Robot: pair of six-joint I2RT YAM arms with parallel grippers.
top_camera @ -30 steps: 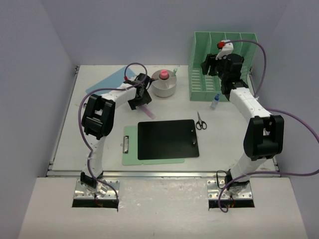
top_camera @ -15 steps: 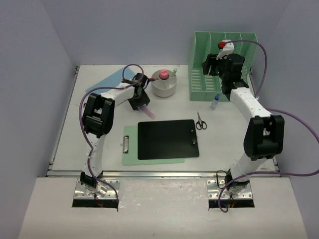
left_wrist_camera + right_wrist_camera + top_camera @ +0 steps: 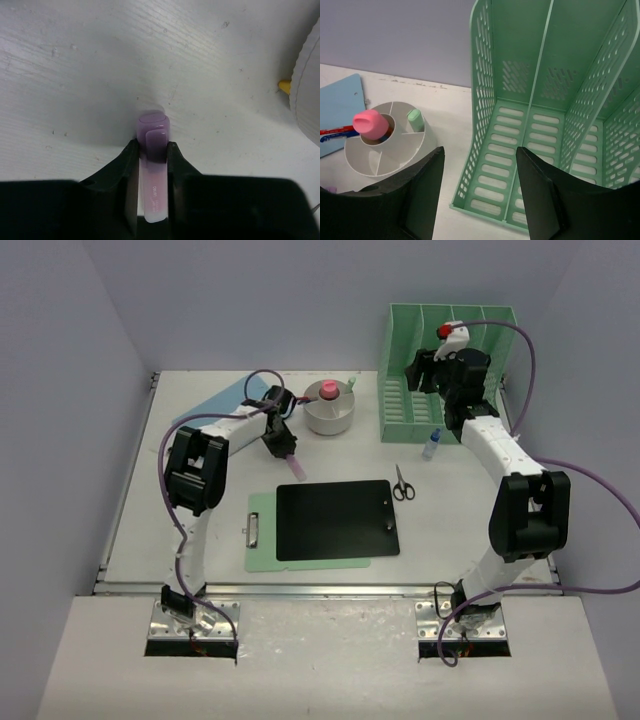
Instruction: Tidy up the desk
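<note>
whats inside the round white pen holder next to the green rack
In the pen holder, a pink-capped item stands in the centre well and a green-capped one in an outer compartment. Their lower parts are hidden by the walls.

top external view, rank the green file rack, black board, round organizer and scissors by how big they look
1. green file rack, largest, though it stands tall, so nearer the camera
2. black board
3. round organizer
4. scissors, clearly smallest
</note>
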